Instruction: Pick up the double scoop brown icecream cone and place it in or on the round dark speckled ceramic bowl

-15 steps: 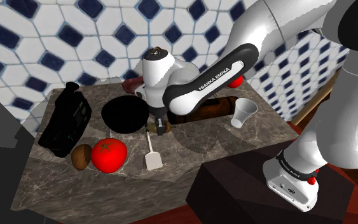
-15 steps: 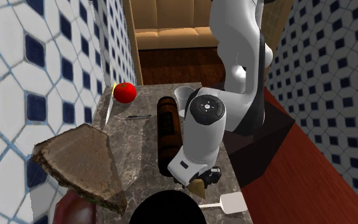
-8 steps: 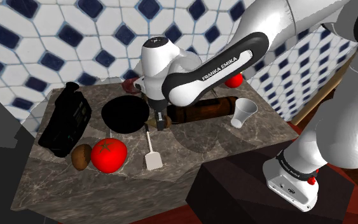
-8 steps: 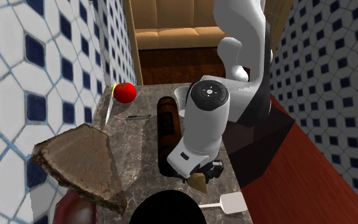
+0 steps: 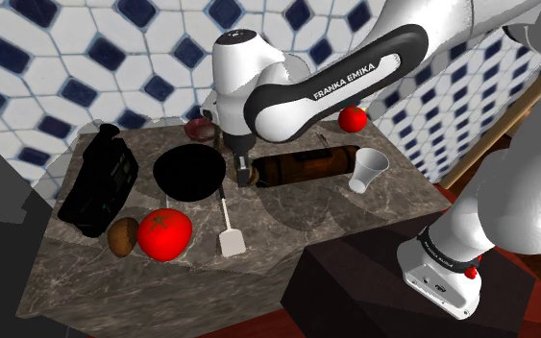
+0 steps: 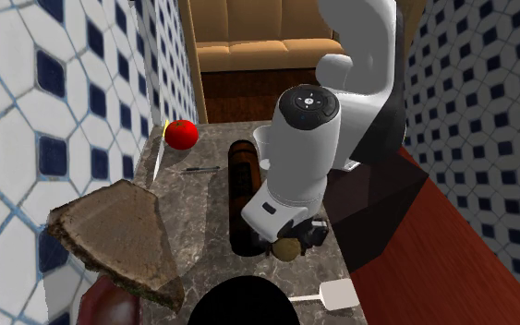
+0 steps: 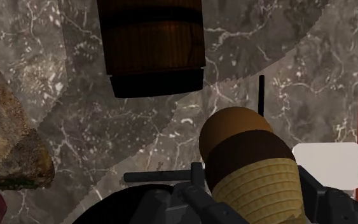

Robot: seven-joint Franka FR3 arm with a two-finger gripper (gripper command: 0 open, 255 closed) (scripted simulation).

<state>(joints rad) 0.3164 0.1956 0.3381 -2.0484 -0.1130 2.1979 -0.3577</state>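
My black gripper [image 5: 243,177] is shut on the ice cream cone [image 7: 254,164], which has a tan scoop, a dark brown scoop and a ribbed yellowish cone. In the wrist view the fingers [image 7: 327,200] clasp the cone part from both sides. The cone [image 6: 287,249] hangs a little above the marble top, by the end of the brown bottle. The round black bowl [image 5: 189,176] lies just to the shoulder view's left of the gripper. Its rim [image 7: 107,213] shows near the fingers, and the bowl [image 6: 244,303] sits below the hand in the second exterior view.
A brown bottle [image 5: 302,165] lies on its side to the shoulder view's right of the gripper, with a white cup [image 5: 369,170] past it. A white spatula [image 5: 228,230], a red tomato [image 5: 164,233], a brown egg-shaped thing [image 5: 122,236] and a black object [image 5: 100,182] surround the bowl. A bread slice [image 6: 119,242] stands near the tiled wall.
The arm has risen and carried the gripper, with the cone in it, up off the marble and slightly toward the bottle. Nothing else has moved.
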